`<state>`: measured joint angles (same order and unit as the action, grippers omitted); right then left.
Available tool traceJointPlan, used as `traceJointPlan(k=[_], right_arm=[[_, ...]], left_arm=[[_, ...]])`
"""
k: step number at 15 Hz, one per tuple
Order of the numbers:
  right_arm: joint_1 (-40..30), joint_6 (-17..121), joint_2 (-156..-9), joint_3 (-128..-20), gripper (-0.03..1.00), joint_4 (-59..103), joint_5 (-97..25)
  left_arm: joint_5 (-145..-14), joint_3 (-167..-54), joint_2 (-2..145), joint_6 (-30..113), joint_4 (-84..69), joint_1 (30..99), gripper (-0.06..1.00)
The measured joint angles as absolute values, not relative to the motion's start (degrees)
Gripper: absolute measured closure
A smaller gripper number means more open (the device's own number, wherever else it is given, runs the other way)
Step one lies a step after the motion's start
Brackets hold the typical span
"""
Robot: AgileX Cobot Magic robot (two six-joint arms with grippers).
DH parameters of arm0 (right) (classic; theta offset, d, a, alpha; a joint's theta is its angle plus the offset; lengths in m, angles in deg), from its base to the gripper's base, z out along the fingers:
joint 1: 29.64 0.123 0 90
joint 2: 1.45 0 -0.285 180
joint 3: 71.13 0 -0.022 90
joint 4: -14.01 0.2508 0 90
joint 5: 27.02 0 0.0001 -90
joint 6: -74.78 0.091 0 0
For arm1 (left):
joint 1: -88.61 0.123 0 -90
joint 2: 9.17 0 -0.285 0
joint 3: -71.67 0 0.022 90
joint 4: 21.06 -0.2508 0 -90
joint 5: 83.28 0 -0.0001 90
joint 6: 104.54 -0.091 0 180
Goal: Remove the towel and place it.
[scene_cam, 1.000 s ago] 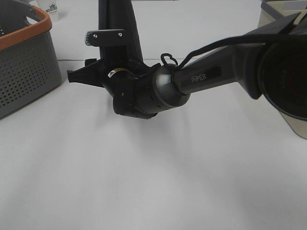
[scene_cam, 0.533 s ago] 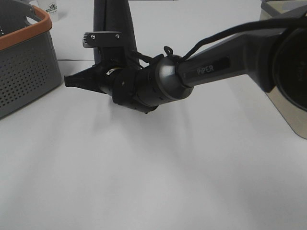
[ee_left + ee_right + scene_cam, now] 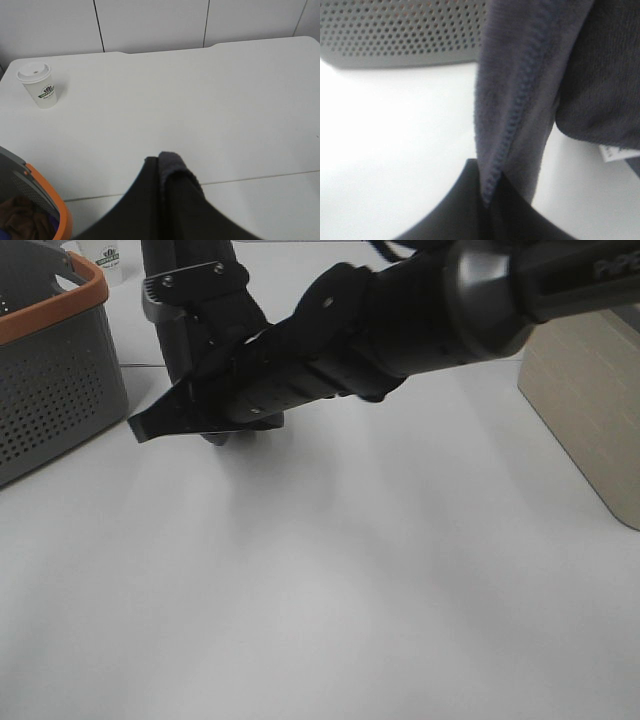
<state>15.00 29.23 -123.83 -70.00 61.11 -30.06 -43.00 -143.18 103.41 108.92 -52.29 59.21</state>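
The dark charcoal towel [image 3: 185,350] hangs in the air over the white table, just right of the grey basket [image 3: 50,370]. My left gripper [image 3: 190,285] holds it from above. In the left wrist view its fingers [image 3: 165,200] are shut with a fold of towel [image 3: 172,162] sticking out between them. My right gripper [image 3: 142,427] reaches across from the right to the towel's low end. In the right wrist view its fingers [image 3: 485,210] are shut on the towel's hemmed edge [image 3: 512,110].
The grey basket has an orange rim [image 3: 47,200] and a perforated wall [image 3: 395,30], with cloth inside. A white paper cup [image 3: 41,86] stands at the back left and also shows in the exterior view [image 3: 108,255]. A beige box [image 3: 590,410] stands at the right.
The right arm has risen and swung up towards the camera, its gripper now pointing down-left. The hanging towel and left gripper have shifted left. The beige box is more exposed.
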Motion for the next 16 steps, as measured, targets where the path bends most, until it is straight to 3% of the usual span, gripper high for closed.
traceJointPlan(k=[4, 8, 13, 16], right_arm=[[2.28, 29.23, -114.72, -69.14, 0.95, 54.58, -54.07], [-9.01, 29.23, -104.52, -70.80, 0.95, 46.16, -64.84], [-9.81, 28.60, -103.43, -86.96, 0.95, 28.39, -80.82], [-9.81, 25.96, -103.95, -93.95, 0.95, 19.51, -86.78]], left_arm=[[-44.04, -143.18, 102.32, 104.62, -39.00, 65.57, 0.94], [-44.04, -143.12, 102.32, 104.34, -34.41, 67.75, 0.94], [-44.15, -142.78, 103.30, 107.37, -32.35, 67.75, 0.94], [-48.10, -135.68, 103.81, 117.40, -33.21, 67.75, 0.94]])
